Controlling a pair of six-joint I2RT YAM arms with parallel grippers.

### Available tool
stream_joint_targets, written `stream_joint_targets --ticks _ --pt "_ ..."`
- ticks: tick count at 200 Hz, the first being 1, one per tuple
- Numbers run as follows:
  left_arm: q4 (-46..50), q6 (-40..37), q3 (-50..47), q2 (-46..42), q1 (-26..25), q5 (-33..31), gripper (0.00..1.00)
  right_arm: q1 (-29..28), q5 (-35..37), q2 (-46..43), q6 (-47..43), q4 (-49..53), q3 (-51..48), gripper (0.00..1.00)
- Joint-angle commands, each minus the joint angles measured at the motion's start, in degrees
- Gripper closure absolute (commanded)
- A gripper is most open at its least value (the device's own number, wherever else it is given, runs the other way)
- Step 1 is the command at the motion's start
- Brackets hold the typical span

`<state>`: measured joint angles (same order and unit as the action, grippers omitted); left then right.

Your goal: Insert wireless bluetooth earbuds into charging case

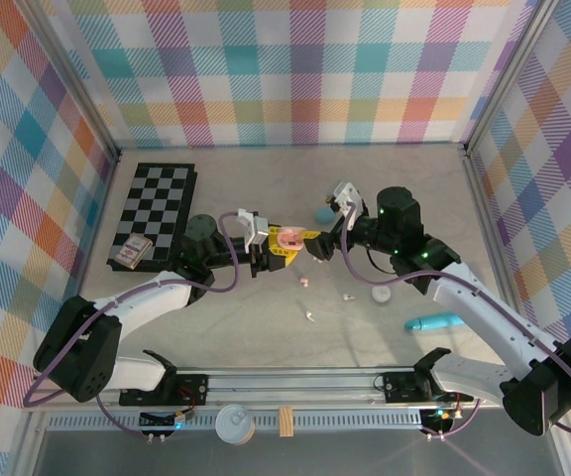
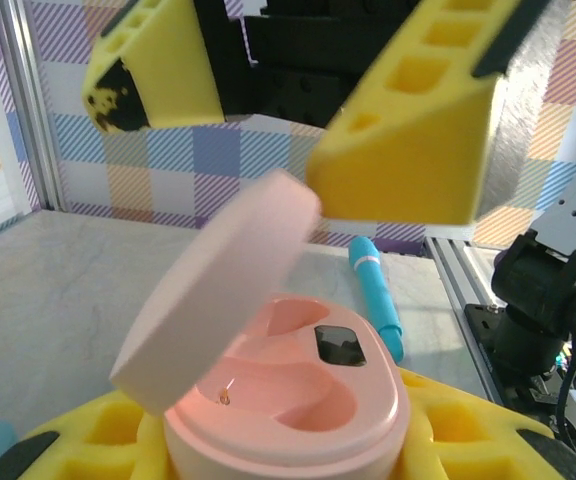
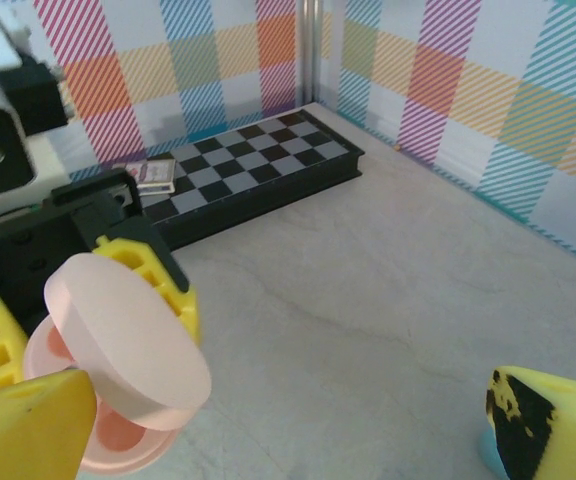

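left claw [image 1: 287,241]: gripping your one pink case [image 2: 298,400]
right claw [image 3: 288,430]: wide open, empty
earbuds [image 1: 305,282]: four loose on your desk [image 1: 246,327]

The tilted lid [image 2: 218,285] overhangs one side of the open pink case [image 2: 303,440].

Mostly plastic, set on a matt, stone-look table [image 3: 388,330].
The pink charging case [image 2: 288,400] is smooth satin plastic, with a soft sheen on its lid [image 2: 218,290] and a glossy dark window [image 2: 339,346]. The yellow finger pads [image 2: 408,130] look matt, moulded with open pockets, and one is scuffed black. The turquoise tube [image 2: 376,295] is smooth plastic. The table is faintly veined, and the rail [image 1: 295,380] is brushed metal.
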<state>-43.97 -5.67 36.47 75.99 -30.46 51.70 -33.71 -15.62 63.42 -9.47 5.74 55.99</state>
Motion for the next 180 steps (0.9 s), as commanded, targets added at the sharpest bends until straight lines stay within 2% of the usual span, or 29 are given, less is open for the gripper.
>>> stream_joint_targets --ticks 1,54,90,124,150,180 --pt "-1.97 -1.19 0.26 -2.07 -0.21 2.83 0.72 0.24 2.02 0.0 1.95 -1.86 2.19 0.01" --pt "-2.17 -1.02 -0.26 -2.45 -0.16 2.45 0.72 0.18 0.36 -0.91 2.74 0.02 3.03 0.01" --pt "-3.31 -0.25 -0.43 -2.5 -0.13 2.82 0.72 0.23 1.81 -1.01 3.41 2.42 4.36 0.01" --pt "-4.43 -0.22 -1.2 -2.25 0.13 1.89 0.72 0.31 -0.93 -2.8 7.34 1.71 3.82 0.01" --pt "-6.87 1.06 -2.23 -1.87 0.92 1.59 0.72 3.21 -2.73 -4.92 13.77 -0.94 1.85 0.01" --pt "-8.26 1.45 -3.97 -3.02 1.87 0.27 0.72 11.7 -5.47 -5.02 29.0 -2.35 -0.64 0.01"
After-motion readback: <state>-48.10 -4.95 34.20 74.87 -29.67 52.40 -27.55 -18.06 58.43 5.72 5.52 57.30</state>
